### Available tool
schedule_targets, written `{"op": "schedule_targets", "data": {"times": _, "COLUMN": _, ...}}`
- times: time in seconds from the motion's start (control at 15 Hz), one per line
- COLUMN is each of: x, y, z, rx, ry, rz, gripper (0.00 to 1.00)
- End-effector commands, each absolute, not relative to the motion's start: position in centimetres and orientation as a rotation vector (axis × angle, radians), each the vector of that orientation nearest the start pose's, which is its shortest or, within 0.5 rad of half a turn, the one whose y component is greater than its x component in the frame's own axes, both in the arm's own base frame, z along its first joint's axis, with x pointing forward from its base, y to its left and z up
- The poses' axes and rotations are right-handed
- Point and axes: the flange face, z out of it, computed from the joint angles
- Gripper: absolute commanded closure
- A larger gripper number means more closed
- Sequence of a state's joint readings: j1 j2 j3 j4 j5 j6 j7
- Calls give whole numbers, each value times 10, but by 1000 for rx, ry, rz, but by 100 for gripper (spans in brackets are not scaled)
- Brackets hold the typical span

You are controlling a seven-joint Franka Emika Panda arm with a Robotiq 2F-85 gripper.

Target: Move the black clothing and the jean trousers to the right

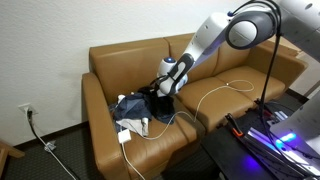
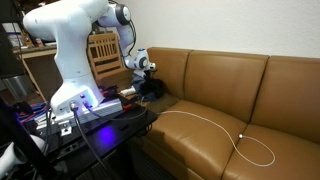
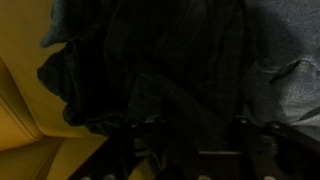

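The claw (image 1: 163, 90) is closing, half open, over the black clothing (image 1: 150, 100), which lies heaped with the jean trousers (image 1: 130, 108) on the brown cushioned sofa (image 1: 110, 60). A shallow closure may pinch one fold that slips free. A dragged heap may snag the nearby white cable (image 1: 215, 92).

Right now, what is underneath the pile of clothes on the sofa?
The clothes pile lies on the seat of the brown sofa, with the tool down at its top. A white cable lies on the seat beside it. Anything beneath the fabric is covered.
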State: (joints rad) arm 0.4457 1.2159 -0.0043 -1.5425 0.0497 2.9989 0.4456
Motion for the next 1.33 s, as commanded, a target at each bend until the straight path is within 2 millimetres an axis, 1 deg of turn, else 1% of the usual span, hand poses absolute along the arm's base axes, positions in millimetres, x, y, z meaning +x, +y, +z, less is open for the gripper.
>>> {"op": "schedule_targets", "data": {"times": 0.0, "x": 604, "y": 279, "z": -35, "rx": -2983, "ry": 99, "rz": -368, "gripper": 81}}
{"op": "schedule_targets", "data": {"times": 0.07, "x": 605, "y": 280, "z": -31, "rx": -2979, "ry": 108, "rz": -364, "gripper": 89}}
{"op": "schedule_targets", "data": {"times": 0.2, "x": 604, "y": 281, "z": -19, "rx": -2981, "ry": 129, "rz": -359, "gripper": 100}}
{"op": "schedule_targets", "data": {"times": 0.27, "x": 604, "y": 280, "z": -12, "rx": -2982, "ry": 143, "rz": -357, "gripper": 100}}
{"op": "schedule_targets", "data": {"times": 0.4, "x": 601, "y": 276, "z": 7, "rx": -2965, "ry": 188, "rz": -322, "gripper": 100}}
{"op": "schedule_targets", "data": {"times": 0.53, "x": 593, "y": 273, "z": 39, "rx": -2910, "ry": 199, "rz": -331, "gripper": 100}}
{"op": "schedule_targets", "data": {"times": 0.67, "x": 588, "y": 273, "z": 73, "rx": -2845, "ry": 240, "rz": -404, "gripper": 100}}
{"op": "schedule_targets", "data": {"times": 0.8, "x": 583, "y": 269, "z": 106, "rx": -2783, "ry": 297, "rz": -523, "gripper": 100}}
{"op": "schedule_targets", "data": {"times": 1.0, "x": 568, "y": 250, "z": 155, "rx": -2659, "ry": 412, "rz": -764, "gripper": 100}}
{"op": "schedule_targets", "data": {"times": 1.13, "x": 553, "y": 225, "z": 184, "rx": -2579, "ry": 533, "rz": -926, "gripper": 100}}
{"op": "schedule_targets", "data": {"times": 1.2, "x": 577, "y": 221, "z": 224, "rx": -2552, "ry": 618, "rz": -950, "gripper": 100}}
{"op": "schedule_targets", "data": {"times": 1.27, "x": 569, "y": 205, "z": 234, "rx": -2531, "ry": 701, "rz": -982, "gripper": 100}}
